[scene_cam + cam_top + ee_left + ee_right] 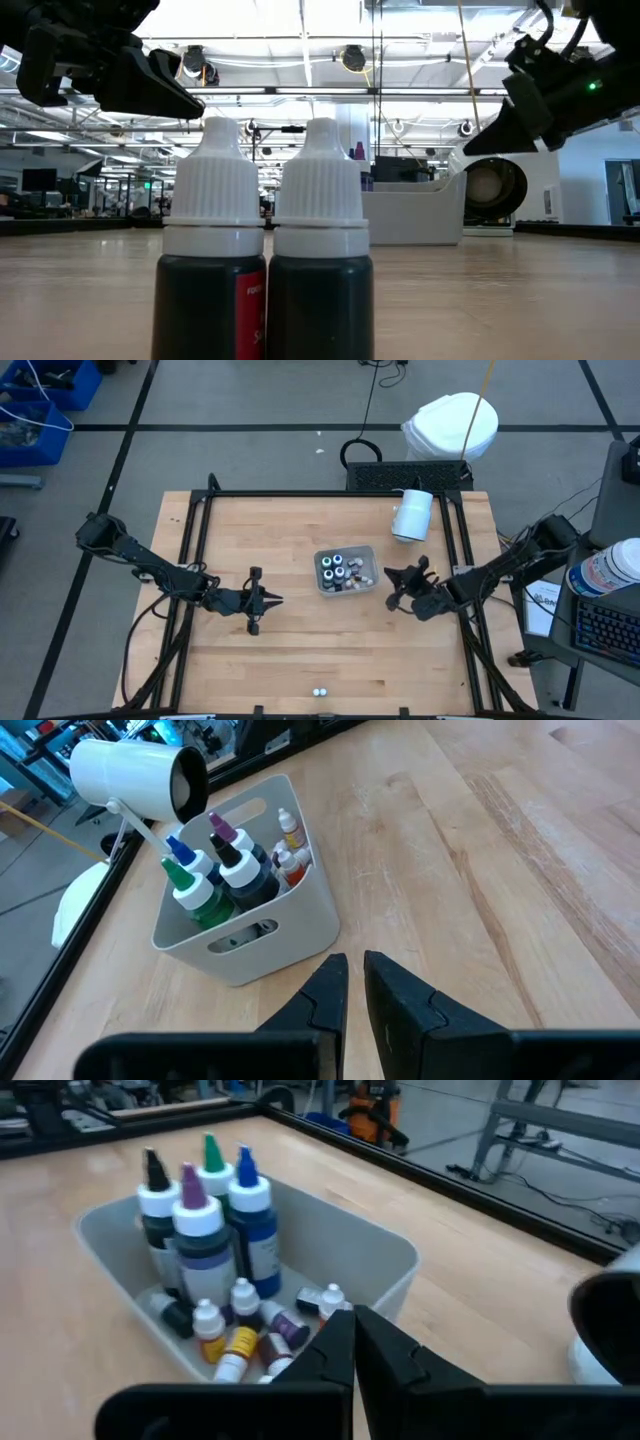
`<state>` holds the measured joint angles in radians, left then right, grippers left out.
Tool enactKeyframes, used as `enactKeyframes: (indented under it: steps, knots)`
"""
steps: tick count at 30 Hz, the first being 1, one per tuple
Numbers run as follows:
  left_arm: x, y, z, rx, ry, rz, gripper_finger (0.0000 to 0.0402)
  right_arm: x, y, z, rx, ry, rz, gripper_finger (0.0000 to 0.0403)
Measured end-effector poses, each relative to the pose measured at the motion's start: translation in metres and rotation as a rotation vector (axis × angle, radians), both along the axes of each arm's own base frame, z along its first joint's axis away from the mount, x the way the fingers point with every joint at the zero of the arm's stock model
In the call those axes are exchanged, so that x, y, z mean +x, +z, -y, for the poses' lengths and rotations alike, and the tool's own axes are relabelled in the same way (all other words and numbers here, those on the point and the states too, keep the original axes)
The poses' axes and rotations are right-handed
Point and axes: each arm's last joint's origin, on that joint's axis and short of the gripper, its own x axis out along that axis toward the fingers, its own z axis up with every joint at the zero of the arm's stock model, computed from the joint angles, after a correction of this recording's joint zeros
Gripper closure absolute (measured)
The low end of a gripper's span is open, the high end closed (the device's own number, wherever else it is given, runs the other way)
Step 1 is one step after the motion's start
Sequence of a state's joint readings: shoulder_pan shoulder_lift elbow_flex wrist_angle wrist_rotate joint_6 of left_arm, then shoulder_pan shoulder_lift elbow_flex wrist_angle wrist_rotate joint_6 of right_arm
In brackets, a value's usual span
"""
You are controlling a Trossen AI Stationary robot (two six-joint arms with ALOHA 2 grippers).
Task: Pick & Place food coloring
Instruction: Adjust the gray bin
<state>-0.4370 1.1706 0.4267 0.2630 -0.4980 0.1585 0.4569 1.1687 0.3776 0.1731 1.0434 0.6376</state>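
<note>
A grey tray (372, 557) stands in the middle of the table. In it stand several tall food coloring bottles (200, 1220) with coloured tips, and several small ones (245, 1330) lie beside them. Two small dark bottles with white caps (265, 250) stand upright at the table's near edge (319, 691). My left gripper (277, 600) hovers left of the tray, its fingers (330, 990) a narrow gap apart with nothing between. My right gripper (389, 576) is shut and empty, raised just right of the tray, its tips (352, 1325) over the tray's rim.
A large white cylinder (411, 515) is held up on a stand at the far right, its open end toward the tray (185, 780). Black frame rails (200, 530) run along the table's left, right and far sides. Bare wood lies between the tray and the near edge.
</note>
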Motion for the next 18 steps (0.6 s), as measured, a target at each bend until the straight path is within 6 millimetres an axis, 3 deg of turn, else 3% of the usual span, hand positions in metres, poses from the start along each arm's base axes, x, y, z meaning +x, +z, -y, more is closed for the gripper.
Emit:
enactKeyframes:
  steps: [7,18]
  knots:
    - [0.000,0.000,0.000,0.001,0.000,0.000,0.0355,-0.004,-0.010,0.011,0.030,-0.061,0.001,0.0403]
    - [0.000,0.000,0.000,0.014,-0.006,-0.002,0.0355,-0.001,-0.029,0.022,0.191,0.018,-0.043,0.0403]
